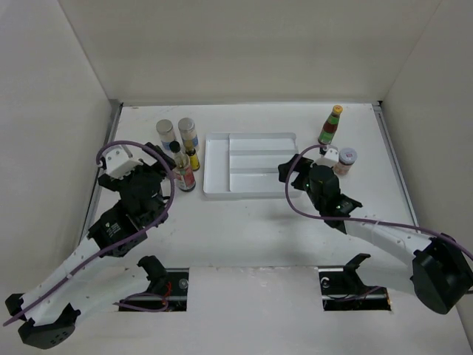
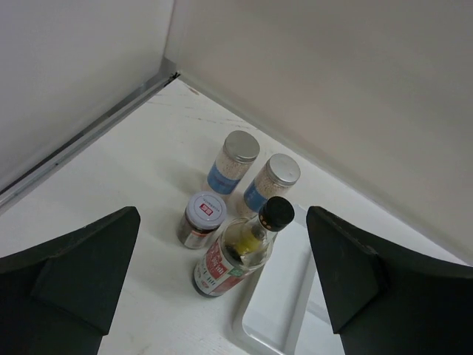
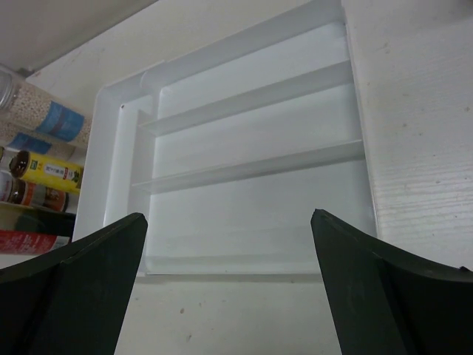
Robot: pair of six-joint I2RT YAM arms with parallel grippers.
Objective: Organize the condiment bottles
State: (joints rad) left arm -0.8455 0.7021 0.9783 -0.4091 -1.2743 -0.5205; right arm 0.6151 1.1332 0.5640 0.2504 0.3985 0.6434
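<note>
Glossy, smooth white plastic tray [image 3: 251, 222]; clear glass bottle [image 2: 230, 262], shiny black-capped; clear shakers [image 2: 230, 168], silvery metallic-lidded; matt, faintly grained white bench [image 3: 414, 111].

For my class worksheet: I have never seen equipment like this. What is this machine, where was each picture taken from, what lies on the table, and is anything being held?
Two robot arms are bolted at the near edge of the table, each ending in a two-finger gripper. One picture looks down from above and behind; the other two come from wrist cameras, where the dark wedges are that gripper's fingers. The left gripper faces a cluster of bottles. The right gripper faces a white divided tray; a red sauce bottle and one small jar stand to its right. Both grippers are open, holding nothing.
</note>
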